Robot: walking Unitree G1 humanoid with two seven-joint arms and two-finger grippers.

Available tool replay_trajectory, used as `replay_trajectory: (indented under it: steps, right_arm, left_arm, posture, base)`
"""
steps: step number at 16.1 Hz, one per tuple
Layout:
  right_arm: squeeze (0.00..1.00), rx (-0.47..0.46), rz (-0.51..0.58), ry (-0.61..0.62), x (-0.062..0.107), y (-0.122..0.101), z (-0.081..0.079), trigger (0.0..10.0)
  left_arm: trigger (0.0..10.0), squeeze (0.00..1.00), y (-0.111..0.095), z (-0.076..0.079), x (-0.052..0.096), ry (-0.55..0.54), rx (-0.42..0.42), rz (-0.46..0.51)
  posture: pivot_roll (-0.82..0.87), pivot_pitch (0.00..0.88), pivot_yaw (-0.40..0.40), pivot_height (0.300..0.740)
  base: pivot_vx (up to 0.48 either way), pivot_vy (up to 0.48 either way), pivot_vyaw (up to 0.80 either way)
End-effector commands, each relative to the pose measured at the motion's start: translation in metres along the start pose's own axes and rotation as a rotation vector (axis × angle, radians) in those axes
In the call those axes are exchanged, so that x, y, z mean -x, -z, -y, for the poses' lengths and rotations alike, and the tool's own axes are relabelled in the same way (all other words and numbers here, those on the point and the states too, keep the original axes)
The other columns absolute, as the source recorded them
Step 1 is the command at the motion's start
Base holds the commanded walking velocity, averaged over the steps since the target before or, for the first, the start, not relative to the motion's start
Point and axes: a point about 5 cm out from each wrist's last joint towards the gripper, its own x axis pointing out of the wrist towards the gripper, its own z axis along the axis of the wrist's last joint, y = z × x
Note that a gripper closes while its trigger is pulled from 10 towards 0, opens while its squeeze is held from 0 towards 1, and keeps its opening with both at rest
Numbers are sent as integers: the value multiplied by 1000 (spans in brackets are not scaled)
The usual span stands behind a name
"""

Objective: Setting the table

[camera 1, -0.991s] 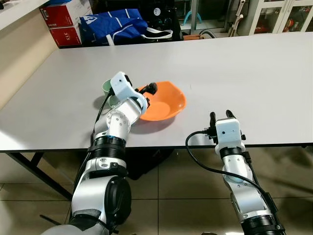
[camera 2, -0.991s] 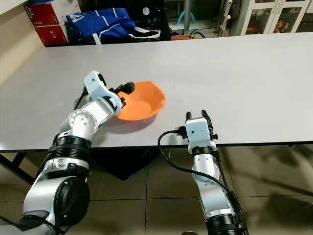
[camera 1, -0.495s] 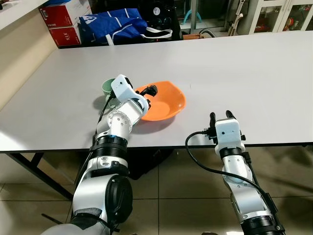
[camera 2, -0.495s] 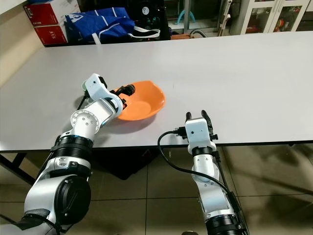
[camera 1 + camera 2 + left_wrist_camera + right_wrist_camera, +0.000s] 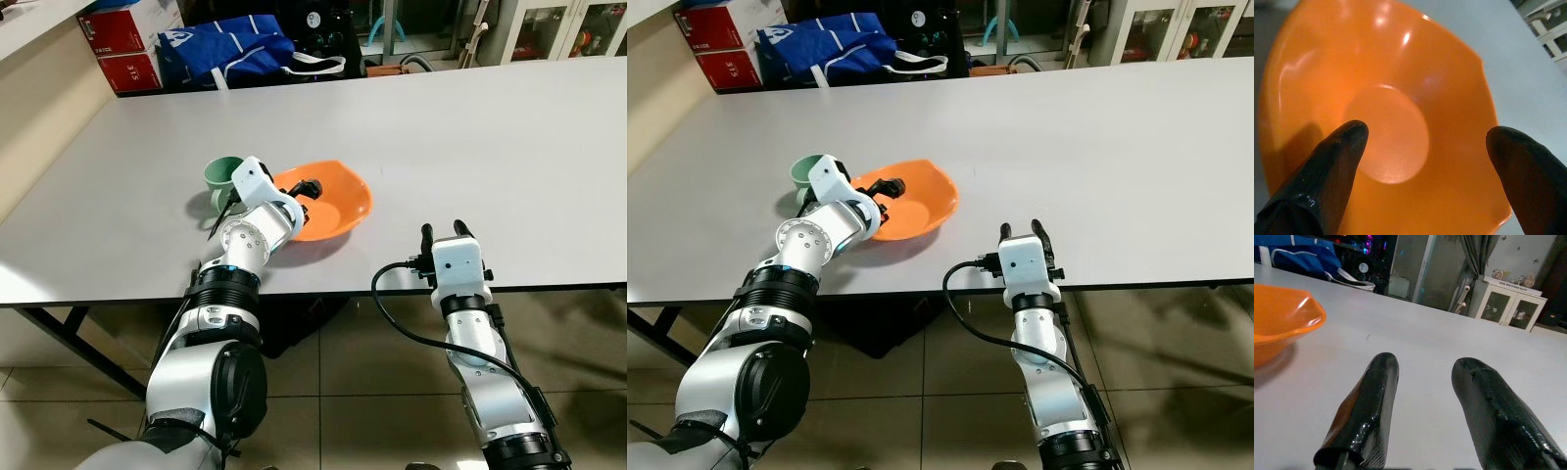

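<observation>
1. an orange bowl [image 5: 328,201] sits on a long grey table [image 5: 470,147], near the front edge and toward the robot's left side.
2. a green cup [image 5: 221,176] stands upright on the table just beside the bowl, on its left, partly hidden behind the left arm.
3. the left gripper [image 5: 307,188] reaches over the bowl's near-left rim, its black tips above the inside of the bowl.
4. in the left wrist view the two fingers [image 5: 1327,166] are spread wide apart with nothing between them, and the bowl's flat round bottom lies between and beyond the tips; whether a finger touches the bowl cannot be told.
5. the right gripper [image 5: 442,231] rests at the front edge of the table, well to the right of the bowl, pointing across the tabletop.
6. its fingers [image 5: 1369,406] stand apart with bare table showing in the gap, holding nothing; the bowl's rim shows off to one side in the right wrist view.
7. a black cable [image 5: 392,313] loops from the right wrist down below the table edge.
8. beyond the far side of the table a blue bag [image 5: 230,44] with white straps lies on the floor, with red boxes [image 5: 122,49] stacked beside it on its left.
9. white cabinets [image 5: 563,29] with glass doors stand at the far right of the room.
10. the floor under the table is tiled in beige.
</observation>
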Motion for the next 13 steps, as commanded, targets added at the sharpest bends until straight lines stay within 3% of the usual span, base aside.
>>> replay_trajectory:
  steps: [1,9,13]
  right_arm:
    - [0,1,0,1,2,-1,-1,10000]
    - [0,6,-7,1,2,-1,-1,10000]
    - [0,11,-4,-3,3,-1,1,10000]
  left_arm:
    - [10000,286,-7,-1,0,-22,1,15]
    - [10000,141,-35,-24,2,-109,-25,101]
    - [10000,75,-55,2,8,1,-23,206]
  posture:
    - [-247,0,156,740]
    - [-245,4,153,740]
    - [-246,8,147,740]
  base:
    - [0,0,0]
    - [0,0,0]
    - [0,0,0]
